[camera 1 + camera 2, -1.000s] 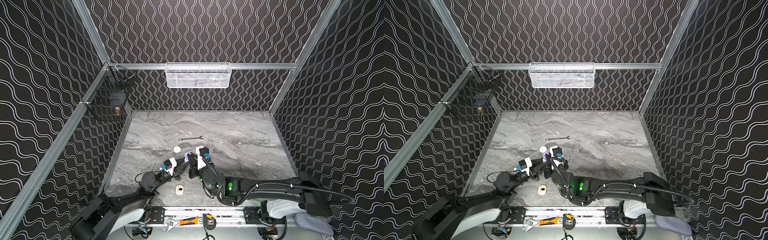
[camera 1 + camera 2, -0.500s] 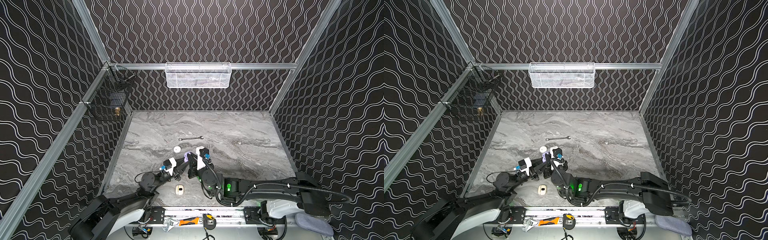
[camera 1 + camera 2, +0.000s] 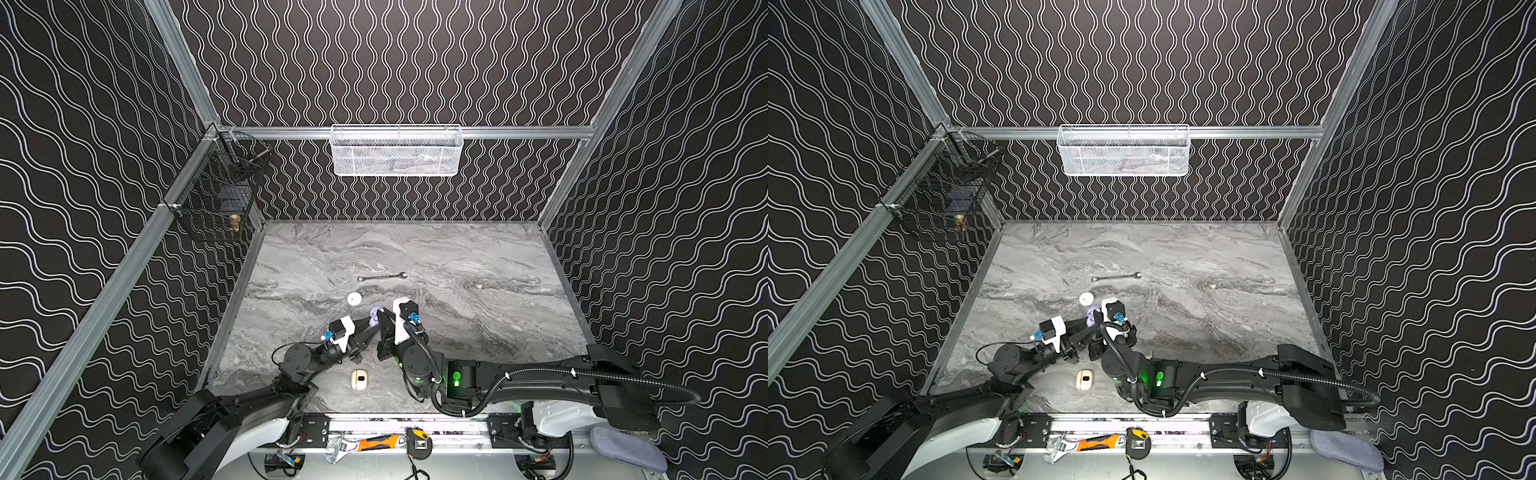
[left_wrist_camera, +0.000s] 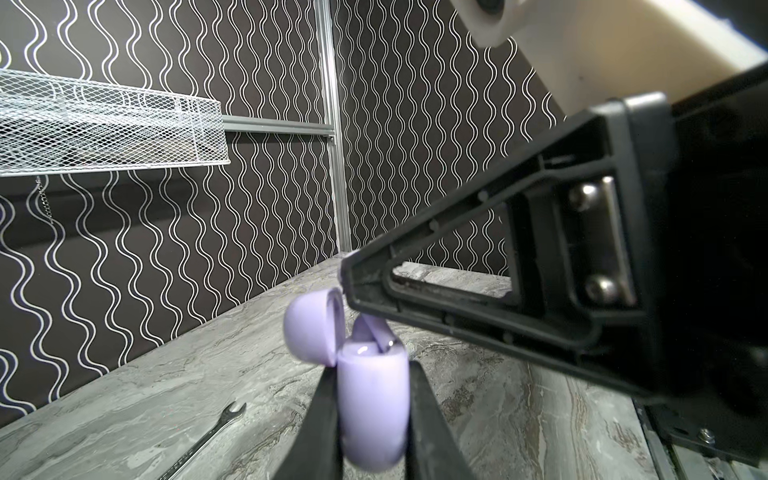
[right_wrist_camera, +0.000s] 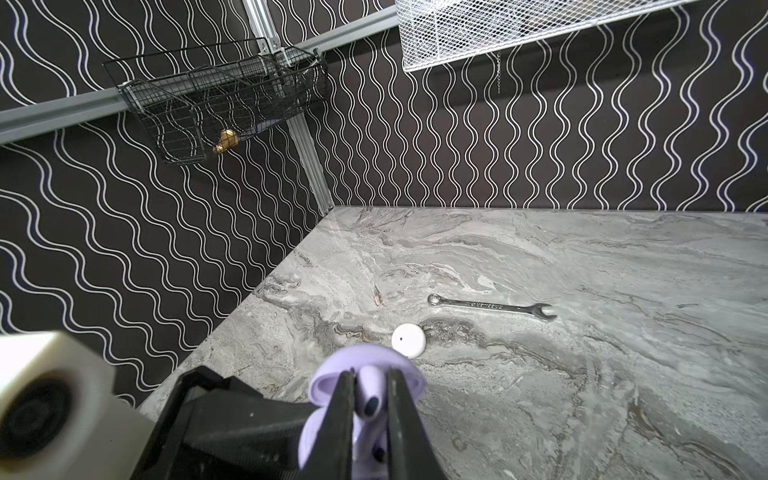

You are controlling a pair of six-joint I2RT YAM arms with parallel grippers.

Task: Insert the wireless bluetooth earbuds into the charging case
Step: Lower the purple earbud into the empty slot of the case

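A steel wrench lies mid-frame on the tabletop, a white mesh basket hangs upper centre, a black wire basket upper left.

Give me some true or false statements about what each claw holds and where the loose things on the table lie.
1. The left claw is shut on the lavender charging case. True.
2. That case's lid is closed. False: it stands open.
3. The right claw grips a lavender earbud at the case's mouth. True.
4. The wrench lies between the two claws. False: it lies farther back on the table, apart from both.
5. The cream case sits in the right claw. False: it lies on the table near the front edge.
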